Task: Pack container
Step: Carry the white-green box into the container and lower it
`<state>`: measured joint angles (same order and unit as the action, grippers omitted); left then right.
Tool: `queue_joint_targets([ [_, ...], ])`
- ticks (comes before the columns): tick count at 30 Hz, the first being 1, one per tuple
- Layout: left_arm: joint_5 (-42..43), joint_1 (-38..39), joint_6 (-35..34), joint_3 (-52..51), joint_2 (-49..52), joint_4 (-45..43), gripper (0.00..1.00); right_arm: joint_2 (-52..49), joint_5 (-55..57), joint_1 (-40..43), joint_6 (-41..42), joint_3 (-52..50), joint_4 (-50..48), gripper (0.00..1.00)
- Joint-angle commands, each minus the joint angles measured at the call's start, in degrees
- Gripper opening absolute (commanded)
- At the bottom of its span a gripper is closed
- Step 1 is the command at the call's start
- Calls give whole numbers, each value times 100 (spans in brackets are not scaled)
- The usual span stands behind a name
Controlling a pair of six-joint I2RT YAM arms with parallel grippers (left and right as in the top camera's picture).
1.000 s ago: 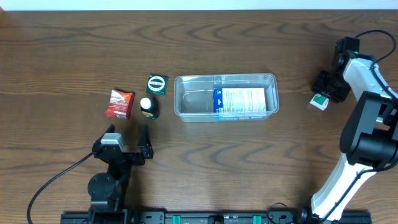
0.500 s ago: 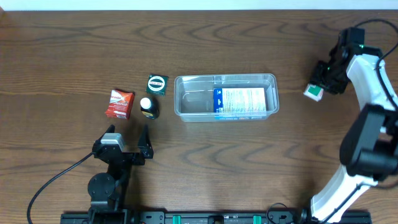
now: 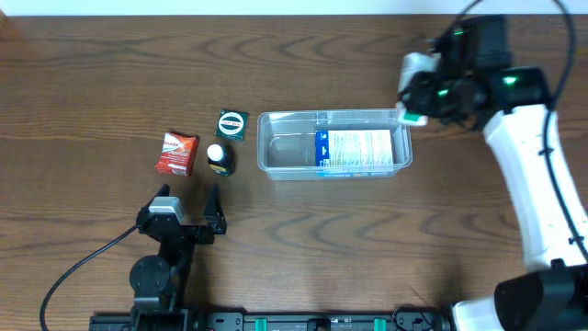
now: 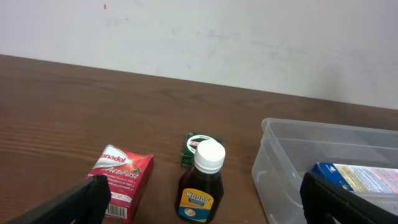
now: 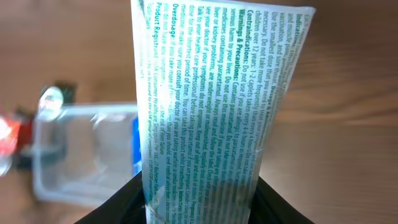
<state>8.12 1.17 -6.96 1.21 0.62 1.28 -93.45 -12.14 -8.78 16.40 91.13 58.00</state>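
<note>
Fingers point(image 5: 121, 208) of the right gripper point(image 5: 199, 202) clamp a white-green cardboard carton point(image 5: 217, 106) printed "Overdosage"; left gripper point(image 3: 188, 197) fingers spread open near brown Woods' bottle point(image 4: 202, 183)

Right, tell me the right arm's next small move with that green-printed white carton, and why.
Probably shift left a little, then lower. The right gripper is shut on the green-printed white carton, hanging about over the right end of the clear plastic rectangular tub. A blue-and-white box fills that end; the left half looks bare.
</note>
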Motion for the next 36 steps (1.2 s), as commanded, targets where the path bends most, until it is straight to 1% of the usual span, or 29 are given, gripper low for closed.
queue_joint_targets([
  [1, 22, -28, 116, -98, -39, 190, 98, 35, 505, -518, 494, 44, 85, 43],
  [5, 22, -28, 116, -98, -39, 190, 98, -22, 1593, -1248, 1318, -79, 101, 43],
  [8, 22, -28, 116, -98, -39, 190, 98, -42, 2319, -1681, 2028, -192, 98, 46],
  [10, 22, -28, 116, -98, -39, 190, 98, -44, 2673, -1893, 2487, -258, 98, 43],
  [12, 22, -28, 116, -98, -39, 190, 98, -44, 2955, -2057, 2964, -313, 101, 35],
  [16, 22, -28, 116, -98, -39, 190, 98, -44, 3397, -2253, 4079, -496, 129, 28],
  [18, 22, -28, 116, -98, -39, 190, 98, -44, 3480, -2282, 4743, -656, 125, 27],
  [21, 22, -28, 116, -98, -39, 190, 98, -44, 3484, -2280, 5453, -918, 68, 30],
  [24, 22, -28, 116, -98, -39, 190, 98, -44, 3462, -2280, 6343, -1294, -109, 32],
  [26, 22, -28, 116, -98, -39, 190, 98, -44, 3416, -2280, 6754, -1541, -330, 33],
  [28, 22, -28, 116, -98, -39, 190, 98, -44, 3320, -2280, 7071, -1716, -551, 33],
  [32, 22, -28, 116, -98, -39, 190, 98, -44, 3056, -2280, 7320, -1934, -1069, 34],
  [36, 22, -28, 116, -98, -39, 190, 98, -44, 2968, -2312, 7960, -2011, -1132, 34],
])
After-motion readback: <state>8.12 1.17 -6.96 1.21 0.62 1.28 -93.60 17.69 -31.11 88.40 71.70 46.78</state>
